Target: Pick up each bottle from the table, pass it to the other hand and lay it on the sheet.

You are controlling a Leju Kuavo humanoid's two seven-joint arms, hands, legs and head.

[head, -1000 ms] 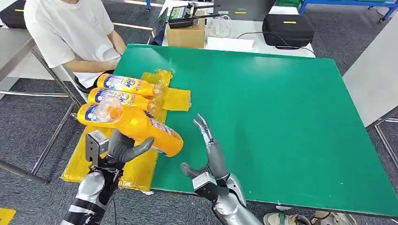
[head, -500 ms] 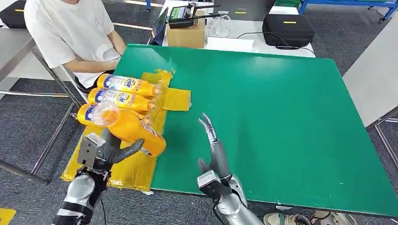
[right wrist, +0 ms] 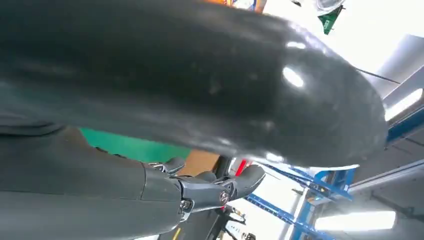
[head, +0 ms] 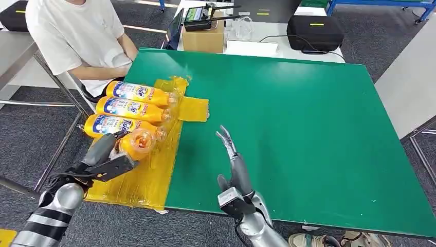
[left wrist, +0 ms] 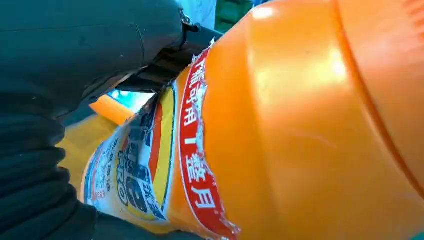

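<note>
The left hand (head: 105,159) grasps an orange bottle (head: 134,144) low over the yellow sheet (head: 149,177) at the counter's (head: 308,128) left edge; its cap faces the camera, its long axis not yet parallel to the three bottles (head: 131,109) lying just beyond; the right hand (head: 234,164) hangs released, well apart.
</note>
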